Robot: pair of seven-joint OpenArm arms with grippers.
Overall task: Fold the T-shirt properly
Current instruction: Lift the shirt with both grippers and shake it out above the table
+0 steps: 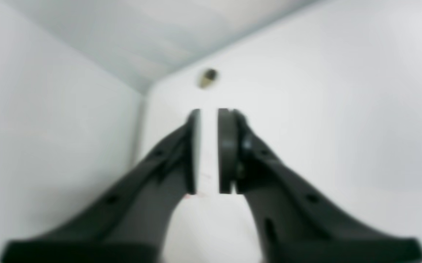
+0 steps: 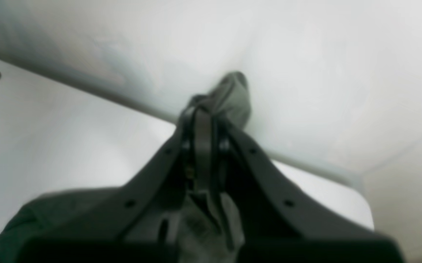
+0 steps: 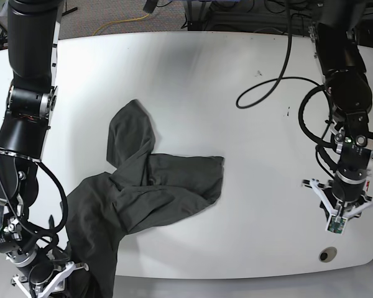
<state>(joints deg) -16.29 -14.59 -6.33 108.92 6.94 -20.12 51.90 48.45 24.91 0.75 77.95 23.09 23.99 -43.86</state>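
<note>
Item: T-shirt (image 3: 146, 186), crumpled on your white table (image 3: 236, 93), trailing off the near edge beside the right arm. Right gripper (image 2: 203, 120): pinched closed on a fold of T-shirt. Left gripper (image 1: 208, 149): slightly parted, holding nothing, over bare table.

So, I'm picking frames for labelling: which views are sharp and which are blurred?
Base view: sharp, evenly lit, T-shirt folds clear. Left wrist view: soft throughout, left gripper pads fuzzy, a narrow gap between them. Right wrist view: blurriest, right gripper and pinched fabric smeared.
</note>
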